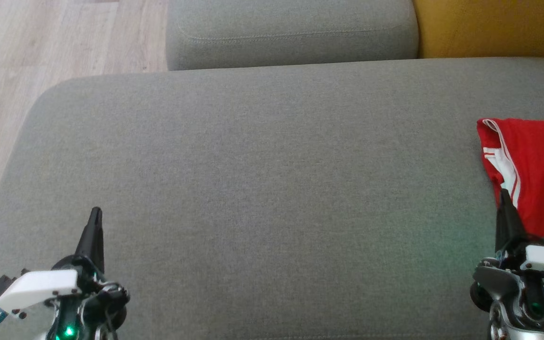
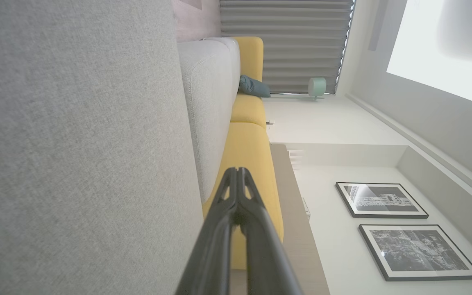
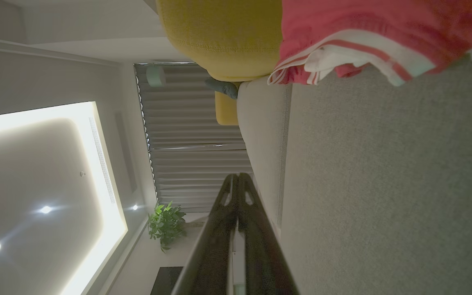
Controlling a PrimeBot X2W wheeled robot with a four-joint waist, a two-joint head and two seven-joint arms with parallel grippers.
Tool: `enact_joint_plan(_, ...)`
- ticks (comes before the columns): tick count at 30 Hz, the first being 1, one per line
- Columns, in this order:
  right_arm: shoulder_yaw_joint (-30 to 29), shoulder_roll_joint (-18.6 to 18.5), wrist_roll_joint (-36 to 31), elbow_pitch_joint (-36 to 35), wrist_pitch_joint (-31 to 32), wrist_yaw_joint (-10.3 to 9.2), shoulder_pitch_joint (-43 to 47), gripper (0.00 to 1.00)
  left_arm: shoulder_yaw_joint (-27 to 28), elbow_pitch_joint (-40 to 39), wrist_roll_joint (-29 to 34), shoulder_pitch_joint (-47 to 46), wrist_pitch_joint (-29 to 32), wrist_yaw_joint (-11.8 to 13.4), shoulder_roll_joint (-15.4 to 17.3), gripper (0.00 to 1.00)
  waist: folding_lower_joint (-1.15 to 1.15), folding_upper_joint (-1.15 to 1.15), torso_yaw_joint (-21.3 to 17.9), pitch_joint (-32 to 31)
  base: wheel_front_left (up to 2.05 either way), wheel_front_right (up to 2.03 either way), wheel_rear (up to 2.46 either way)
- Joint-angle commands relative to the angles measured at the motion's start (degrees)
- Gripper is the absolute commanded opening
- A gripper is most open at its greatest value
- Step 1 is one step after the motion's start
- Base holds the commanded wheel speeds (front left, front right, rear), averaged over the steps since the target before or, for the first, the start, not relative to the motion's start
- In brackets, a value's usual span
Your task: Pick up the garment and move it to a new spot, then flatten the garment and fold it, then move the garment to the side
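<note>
The garment is red with white stripes and lies bunched on the grey cushion at the right edge of the head view, partly cut off by the frame. The right wrist view shows the garment along its top. My right gripper is shut and empty, its tip in front of the garment's near left edge. My left gripper stands shut and empty over the cushion's lower left. Both pairs of fingers, the left and the right, are pressed together in their wrist views.
A second grey cushion lies beyond the large one, with a yellow cushion to its right. Wooden floor runs past the cushion's left edge. The wide middle of the grey cushion is bare fabric.
</note>
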Motion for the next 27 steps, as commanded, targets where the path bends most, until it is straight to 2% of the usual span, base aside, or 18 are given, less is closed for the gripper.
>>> enact_joint_plan(1,1.2,-0.3,0.4,-2.2,0.4,0.39,-1.1,0.0,2.0,-2.2,-0.4,-3.2,0.4,-0.4,0.7,0.0,0.0,0.0,0.0,0.0,0.0,0.0,0.0)
enact_joint_plan(27,1.2,-0.3,0.4,-2.2,0.4,0.39,-1.1,0.0,2.0,-2.2,-0.4,-3.2,0.4,-0.4,0.7,0.0,0.0,0.0,0.0,0.0,0.0,0.0,0.0)
